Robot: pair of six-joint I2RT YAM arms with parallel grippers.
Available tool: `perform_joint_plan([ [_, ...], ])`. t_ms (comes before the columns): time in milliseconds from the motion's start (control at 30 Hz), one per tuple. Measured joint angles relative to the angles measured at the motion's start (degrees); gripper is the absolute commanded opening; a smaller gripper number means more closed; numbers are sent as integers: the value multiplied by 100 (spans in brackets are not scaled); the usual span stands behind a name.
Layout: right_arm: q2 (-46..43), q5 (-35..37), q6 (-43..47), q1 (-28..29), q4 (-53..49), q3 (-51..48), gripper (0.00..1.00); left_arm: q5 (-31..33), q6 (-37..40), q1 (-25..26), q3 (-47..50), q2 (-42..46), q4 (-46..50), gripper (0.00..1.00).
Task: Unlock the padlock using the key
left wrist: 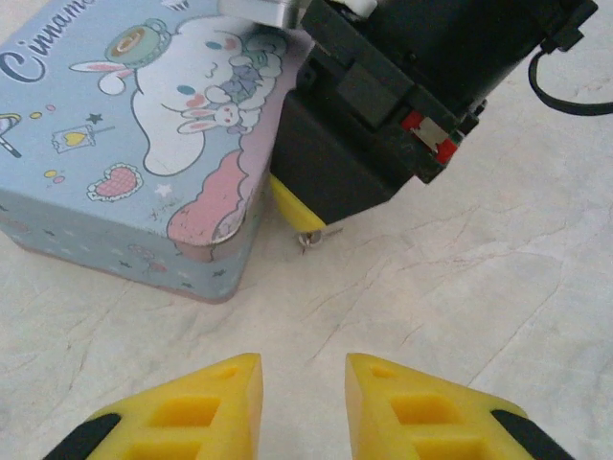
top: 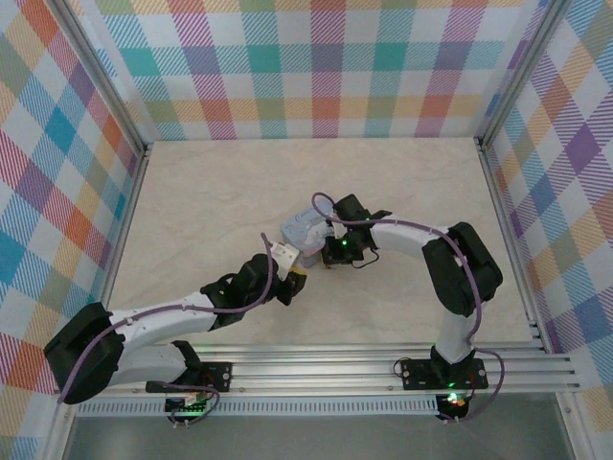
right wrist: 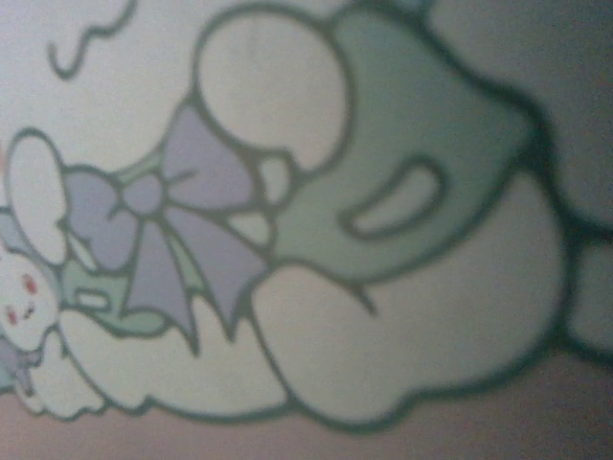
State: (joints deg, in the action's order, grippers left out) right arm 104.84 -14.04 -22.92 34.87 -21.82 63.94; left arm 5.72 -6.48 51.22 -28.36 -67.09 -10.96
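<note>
The pastel tin box (top: 299, 233) with a cartoon lid (left wrist: 144, 125) lies mid-table. My right gripper (top: 328, 247) is pressed low against the box's near right corner. Its black body (left wrist: 383, 115) and one yellow fingertip (left wrist: 295, 208) reach down beside the box wall. A tiny metal loop (left wrist: 306, 240) pokes out under that fingertip; I cannot tell whether it is the key. The padlock is hidden. The right wrist view is a blurred close-up of the lid picture (right wrist: 287, 240). My left gripper (left wrist: 302, 374) hovers open just in front of the box, with nothing between its fingers (left wrist: 402, 402).
Pale marbled tabletop (top: 211, 192) stretches all round the box. Plaid walls (top: 326, 67) close in the back and both sides. A black cable (left wrist: 565, 91) loops off the right wrist.
</note>
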Motion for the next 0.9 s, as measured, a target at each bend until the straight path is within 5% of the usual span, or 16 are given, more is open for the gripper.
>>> perform_joint_plan([
  [300,37,44,111,-2,149,-17,21,96,-157,0,61,356,302,28],
  [900,35,437,160,9,168,-52,26,149,-168,0,160,352,380,24],
])
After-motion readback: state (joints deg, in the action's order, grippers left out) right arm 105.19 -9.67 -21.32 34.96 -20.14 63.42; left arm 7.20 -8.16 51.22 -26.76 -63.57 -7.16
